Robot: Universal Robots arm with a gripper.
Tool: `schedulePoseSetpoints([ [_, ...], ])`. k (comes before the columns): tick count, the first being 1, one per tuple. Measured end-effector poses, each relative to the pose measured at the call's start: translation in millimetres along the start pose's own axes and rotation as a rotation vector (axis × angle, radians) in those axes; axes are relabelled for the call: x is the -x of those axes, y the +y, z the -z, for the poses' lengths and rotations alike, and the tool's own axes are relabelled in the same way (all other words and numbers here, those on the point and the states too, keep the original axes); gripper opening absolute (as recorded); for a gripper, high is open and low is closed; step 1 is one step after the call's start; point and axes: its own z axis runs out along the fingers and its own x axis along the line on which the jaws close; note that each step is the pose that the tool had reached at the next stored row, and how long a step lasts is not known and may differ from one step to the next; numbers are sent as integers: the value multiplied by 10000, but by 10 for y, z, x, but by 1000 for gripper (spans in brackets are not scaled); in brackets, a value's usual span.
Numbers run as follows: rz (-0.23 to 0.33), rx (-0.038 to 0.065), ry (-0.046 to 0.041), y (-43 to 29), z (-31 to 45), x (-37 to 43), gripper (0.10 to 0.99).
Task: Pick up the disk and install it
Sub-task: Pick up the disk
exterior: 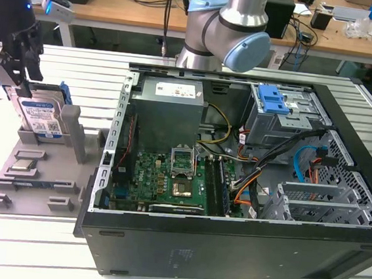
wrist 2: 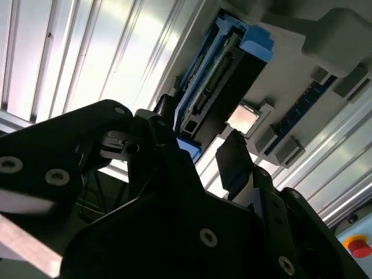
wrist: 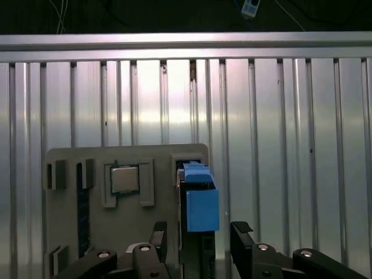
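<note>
The disk stands on edge in a slot of the grey holder plate at the exterior view's left, its white-and-blue label facing out and its blue carrier around it. My gripper hangs just above its top end. In the first wrist view the blue carrier lies between the two black fingers with a gap on each side, so the gripper is open and astride the disk's end. In the second wrist view the disk shows edge-on beyond the fingertips.
A square silver processor chip sits in the same holder beside the disk. The open computer case lies to the exterior view's right, with a blue latch on its drive cage at the back. The slatted aluminium table lies underneath.
</note>
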Motion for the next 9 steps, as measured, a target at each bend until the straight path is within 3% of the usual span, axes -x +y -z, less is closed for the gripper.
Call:
schedulePoseSetpoints([
  [9, 33, 1, 1, -7, -181, -2, 557],
])
